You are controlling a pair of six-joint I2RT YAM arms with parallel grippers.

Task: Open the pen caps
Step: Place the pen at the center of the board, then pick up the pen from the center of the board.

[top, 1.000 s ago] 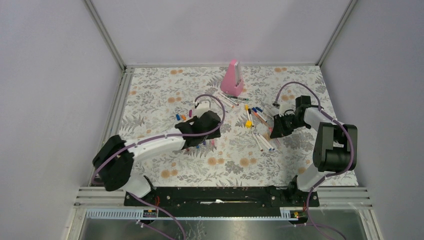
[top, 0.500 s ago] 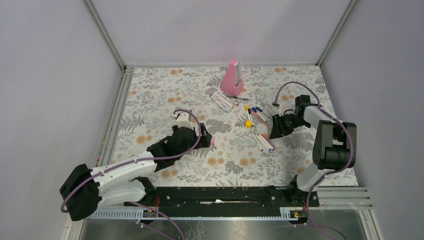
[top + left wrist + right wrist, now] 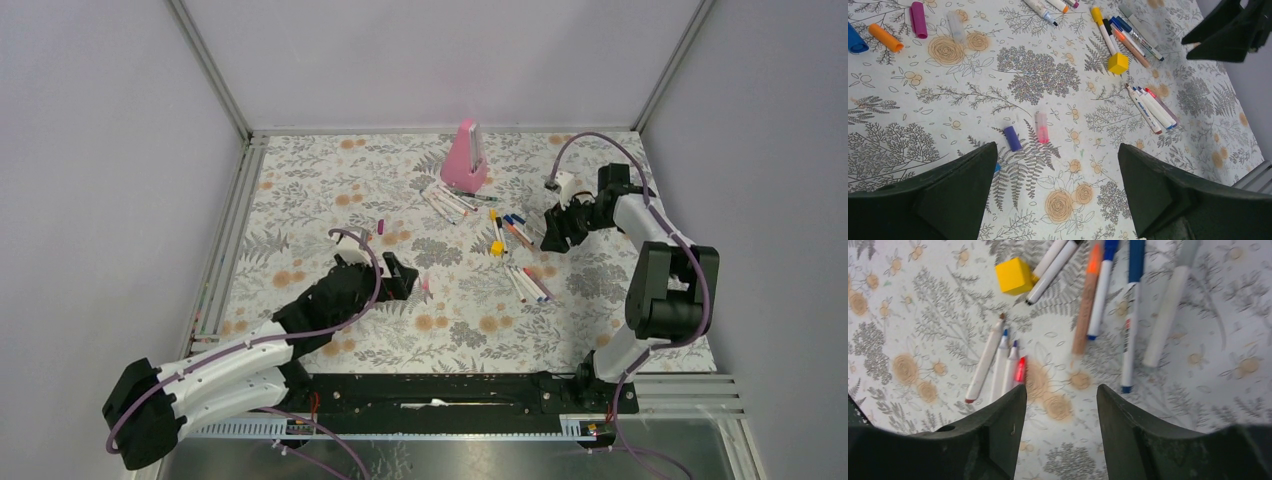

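Note:
Loose pen caps lie on the floral cloth in the left wrist view: a purple one (image 3: 1012, 138) and a clear pink one (image 3: 1041, 127) just ahead of my left gripper (image 3: 1055, 150), with orange (image 3: 886, 38), blue (image 3: 855, 42) and magenta (image 3: 918, 19) ones farther off. That gripper (image 3: 400, 278) is wide open and holds nothing. My right gripper (image 3: 1060, 390) is open and empty too, hovering over the cloth near a row of uncapped pens (image 3: 998, 365). Beyond it lie capped pens in orange (image 3: 1088, 295) and blue (image 3: 1130, 315). From above, the right gripper (image 3: 553, 240) sits right of the pens.
A yellow cube (image 3: 497, 247) sits among the pens in the middle. A tall pink wedge-shaped object (image 3: 466, 157) stands at the back, with more pens (image 3: 447, 203) in front of it. Metal frame rails run along the cloth's left and far edges.
My left arm drew back toward the near left and its gripper opened fully. My right gripper opened and shifted farther back, off the pens.

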